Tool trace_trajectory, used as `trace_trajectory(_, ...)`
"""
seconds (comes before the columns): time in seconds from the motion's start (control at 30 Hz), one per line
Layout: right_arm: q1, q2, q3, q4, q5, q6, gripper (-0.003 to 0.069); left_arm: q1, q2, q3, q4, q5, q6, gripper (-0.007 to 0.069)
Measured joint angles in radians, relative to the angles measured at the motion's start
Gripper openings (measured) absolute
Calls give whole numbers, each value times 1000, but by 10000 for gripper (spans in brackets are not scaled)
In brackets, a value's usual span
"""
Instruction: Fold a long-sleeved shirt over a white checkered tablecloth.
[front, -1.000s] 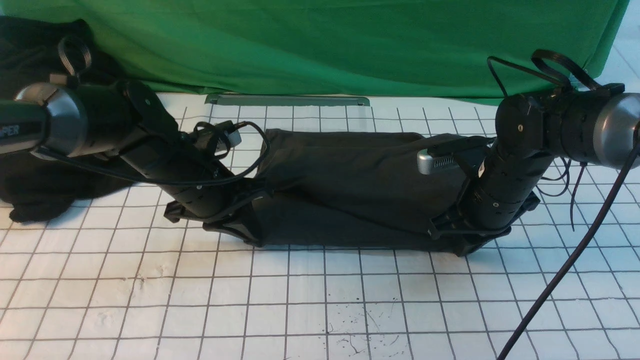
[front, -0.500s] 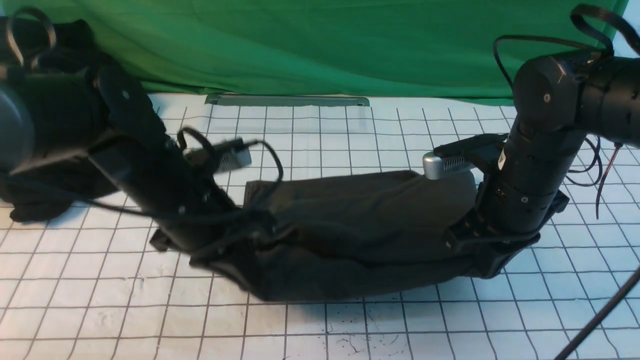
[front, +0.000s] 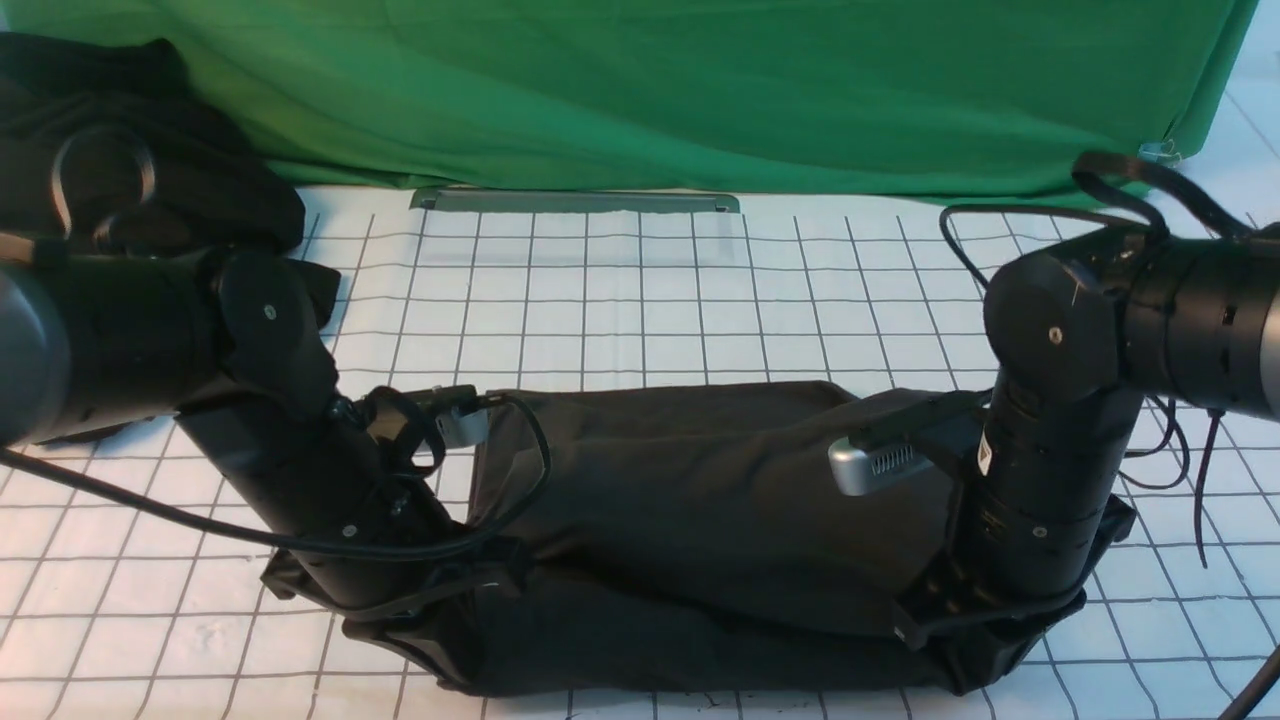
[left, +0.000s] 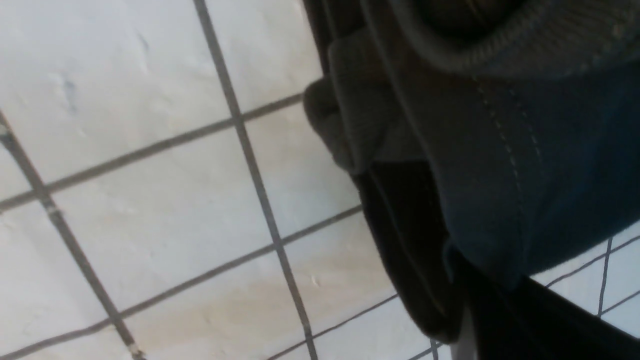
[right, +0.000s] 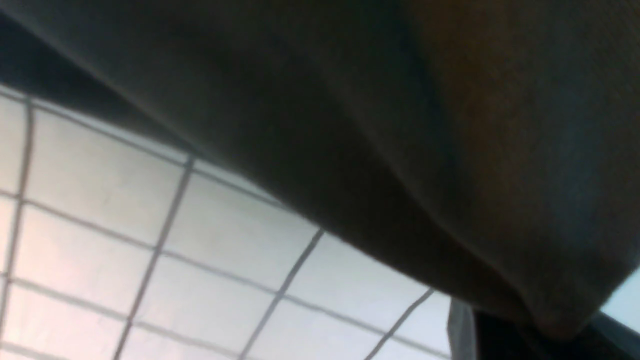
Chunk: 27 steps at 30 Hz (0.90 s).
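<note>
Green backdrop cloth (front: 640, 90) hangs behind the white checkered tablecloth (front: 640, 290), and a shapeless black garment (front: 150, 130) is heaped at the far left. The long-sleeved shirt (front: 690, 500), already folded into a long dark band, lies across the near part of the tablecloth between the two arms.

Left gripper (front: 440, 640) is clamped tight on the band's left end; the left wrist view shows ribbed knit and stitched layers (left: 500, 150) bunched by the jaws above the grid. Right gripper (front: 985, 650) is likewise clenched on the right end, where the right wrist view shows the fabric (right: 400, 125) sagging in a smooth belly just over the cloth.

Judging by this, the risks lie in the paired grip. If one arm leads the other, the band would skew and the stacked layers could slide apart. Thick bunched knit may slip from closed jaws on one side, dropping a corner. Dragging the belly low could also wrinkle or pull the tablecloth itself along.
</note>
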Motion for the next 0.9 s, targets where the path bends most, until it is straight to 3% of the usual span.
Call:
trace_trajectory(0.13,1,-1,7,-29,-19,29,46,0,0,0,1,-1,0,5)
trace_trajectory(0.27,1,-1,7,-46,-28,40,93,0,0,0,0,-2,0,16)
trace_trajectory(0.3,1,-1,7,-46,-29,44,163,0,0,0,0,-1,0,38)
trace_trajectory(0.33,1,-1,7,-46,-30,44,163,0,0,0,0,-1,-1,41)
trace_trajectory(0.43,1,-1,0,-53,-17,46,371,0,0,0,0,25,-23,144)
trace_trajectory(0.5,1,-2,-18,-54,21,46,448,0,0,-5,4,60,-27,216)
trace_trajectory(0.57,1,-14,-46,-54,68,42,476,0,-5,-18,5,94,-30,291)
trace_trajectory(0.63,1,-38,-62,-55,91,30,459,0,-22,-27,7,117,-30,365)
trace_trajectory(0.73,1,-109,-71,-57,99,20,369,0,-65,-34,8,122,-30,449)
trace_trajectory(0.8,1,-168,-73,-57,102,20,282,0,-110,-37,11,122,-30,496)
trace_trajectory(0.83,1,-249,-74,-57,103,19,181,0,-161,-37,22,122,-35,526)
trace_trajectory(0.9,1,-343,-74,-57,105,19,92,0,-205,-37,31,121,-48,538)
